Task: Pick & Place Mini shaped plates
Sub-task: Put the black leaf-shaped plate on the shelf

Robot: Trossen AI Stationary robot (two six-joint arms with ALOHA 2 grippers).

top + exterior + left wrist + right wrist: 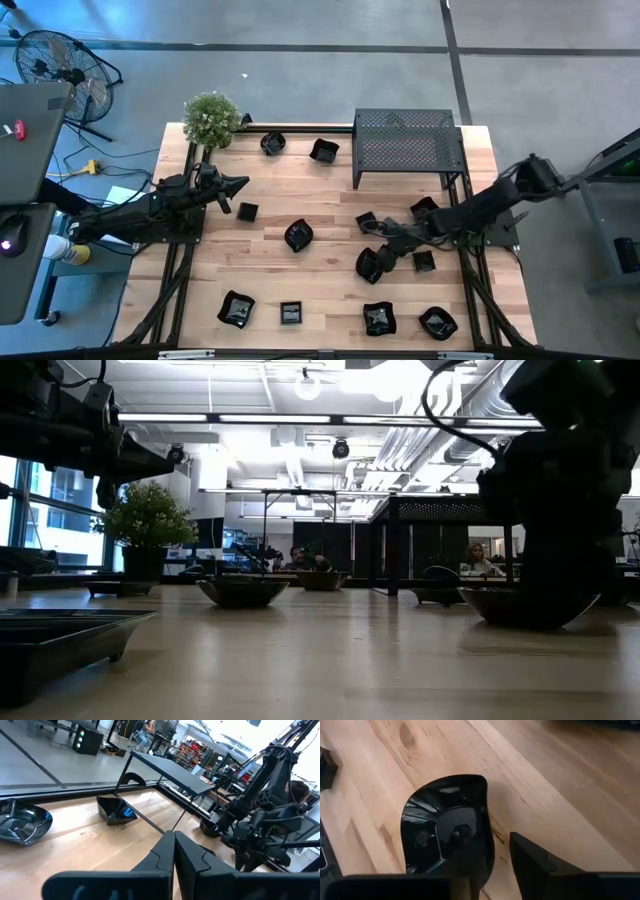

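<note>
**Right end effector open astride the rim of a small black plate**

A small glossy black plate (447, 832) with a curved, wavy rim sits on the pale wooden worktop (330, 200), to the right of the middle and toward the near edge. The right end effector (490, 865) is down at it, fingers parted: one finger lies over the plate's inside, the other stands on the bare wood just outside the rim. The plate rests flat on the wood and is not lifted.

More small black plates (298, 235) lie scattered over the worktop: a row of four along the near edge, one in the middle, a small square one to the left of the middle, two near the far edge and a few clustered around the right arm.

A black perforated metal stand (405, 145) rises at the far right. A small green bushy plant (211, 118) stands at the far left corner.

The left end effector (238, 185) waits above the left side of the worktop, its fingers pressed together and holding nothing.

People sit in the room beyond the worktop.
</note>
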